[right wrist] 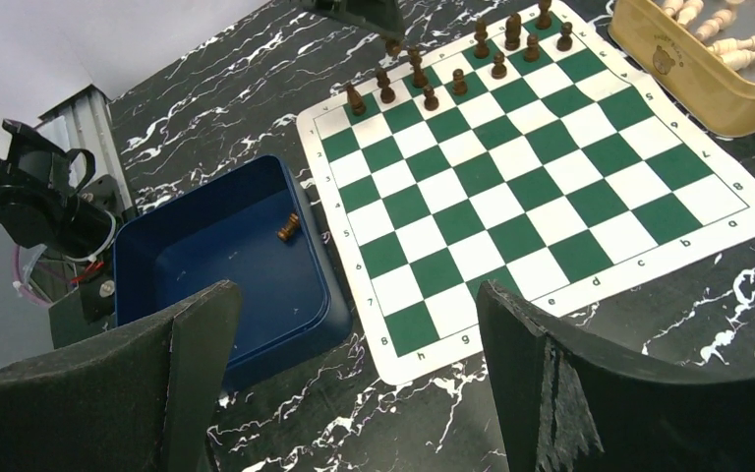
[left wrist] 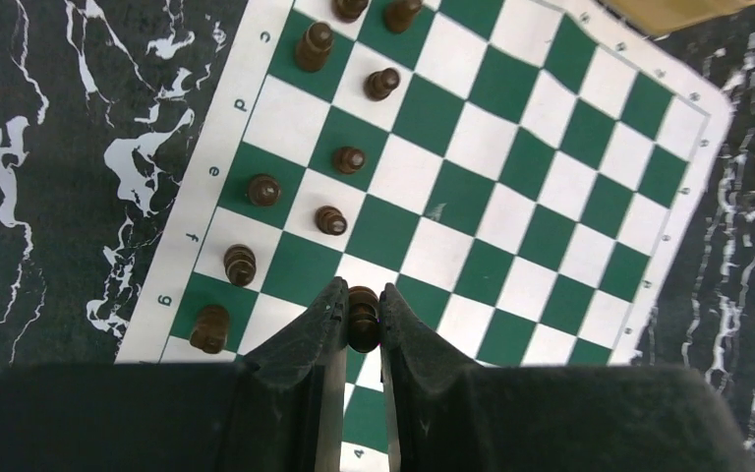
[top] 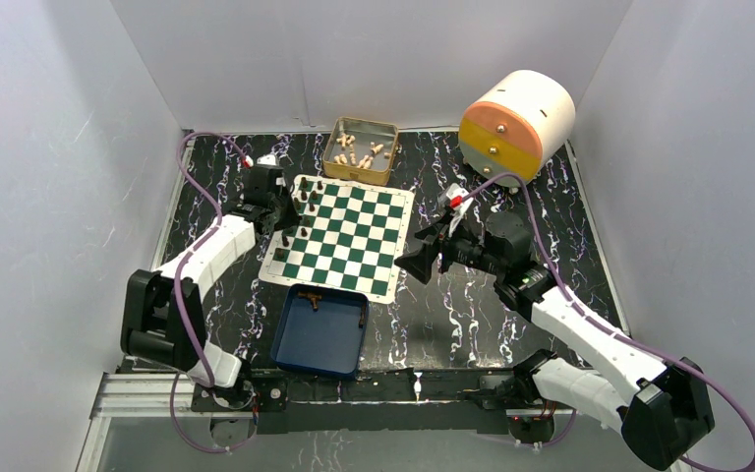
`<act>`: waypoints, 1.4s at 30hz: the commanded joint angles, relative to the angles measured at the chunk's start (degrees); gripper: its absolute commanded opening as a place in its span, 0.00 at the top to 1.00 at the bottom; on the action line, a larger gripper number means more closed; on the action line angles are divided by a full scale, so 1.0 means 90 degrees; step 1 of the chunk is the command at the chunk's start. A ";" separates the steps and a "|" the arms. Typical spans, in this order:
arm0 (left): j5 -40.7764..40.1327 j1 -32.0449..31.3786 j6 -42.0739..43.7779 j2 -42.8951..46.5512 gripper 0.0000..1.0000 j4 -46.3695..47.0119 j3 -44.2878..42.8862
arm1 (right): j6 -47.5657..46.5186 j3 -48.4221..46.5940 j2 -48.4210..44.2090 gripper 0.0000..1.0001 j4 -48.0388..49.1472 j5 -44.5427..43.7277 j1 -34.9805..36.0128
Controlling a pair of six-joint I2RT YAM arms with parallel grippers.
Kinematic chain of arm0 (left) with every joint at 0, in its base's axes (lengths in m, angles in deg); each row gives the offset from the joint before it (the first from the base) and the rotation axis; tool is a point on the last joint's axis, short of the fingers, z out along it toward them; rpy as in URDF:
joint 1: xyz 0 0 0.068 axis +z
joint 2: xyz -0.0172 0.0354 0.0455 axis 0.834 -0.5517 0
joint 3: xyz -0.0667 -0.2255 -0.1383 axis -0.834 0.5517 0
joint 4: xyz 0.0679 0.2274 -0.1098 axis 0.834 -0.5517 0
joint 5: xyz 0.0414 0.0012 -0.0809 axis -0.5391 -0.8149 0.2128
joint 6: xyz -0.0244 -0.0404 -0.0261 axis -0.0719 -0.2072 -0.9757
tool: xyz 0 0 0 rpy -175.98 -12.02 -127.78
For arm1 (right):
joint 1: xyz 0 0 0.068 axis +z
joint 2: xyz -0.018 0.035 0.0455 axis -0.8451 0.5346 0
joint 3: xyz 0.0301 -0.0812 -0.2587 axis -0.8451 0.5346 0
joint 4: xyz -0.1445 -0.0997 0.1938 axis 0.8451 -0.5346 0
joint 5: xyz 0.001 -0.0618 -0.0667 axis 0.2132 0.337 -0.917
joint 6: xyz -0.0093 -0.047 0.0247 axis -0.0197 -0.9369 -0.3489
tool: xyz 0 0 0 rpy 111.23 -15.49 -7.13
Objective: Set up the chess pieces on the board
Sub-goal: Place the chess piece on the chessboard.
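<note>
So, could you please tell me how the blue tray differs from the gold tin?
The tray is blue; the tin is gold. The tray is nearly empty, with a few dark pieces lying in it; the tin holds many cream pieces. The tray sits at the near edge of the board; the tin sits at its far edge. Both are open, shallow containers with rounded corners.

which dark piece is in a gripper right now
The dark piece pinched in the left gripper, over the board near its g mark; the rest on it stand untouched.
</note>
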 commanded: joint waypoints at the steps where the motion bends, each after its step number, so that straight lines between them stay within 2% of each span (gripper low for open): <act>1: 0.0167 0.0061 0.0147 -0.0190 0.99 0.0516 0.0210 | 0.0104 -0.0428 -0.0134 0.01 -0.0051 -0.0338 -0.0018; 17: 0.0248 0.0104 0.0357 -0.1027 1.00 0.0810 0.0467 | 0.0298 -0.0630 0.0170 0.01 -0.0005 -0.0189 -0.0013; 42: 0.0012 0.0099 0.0598 -0.1297 0.96 0.0439 0.0356 | 0.0129 -0.0591 -0.0099 0.01 -0.0162 -0.0397 -0.0012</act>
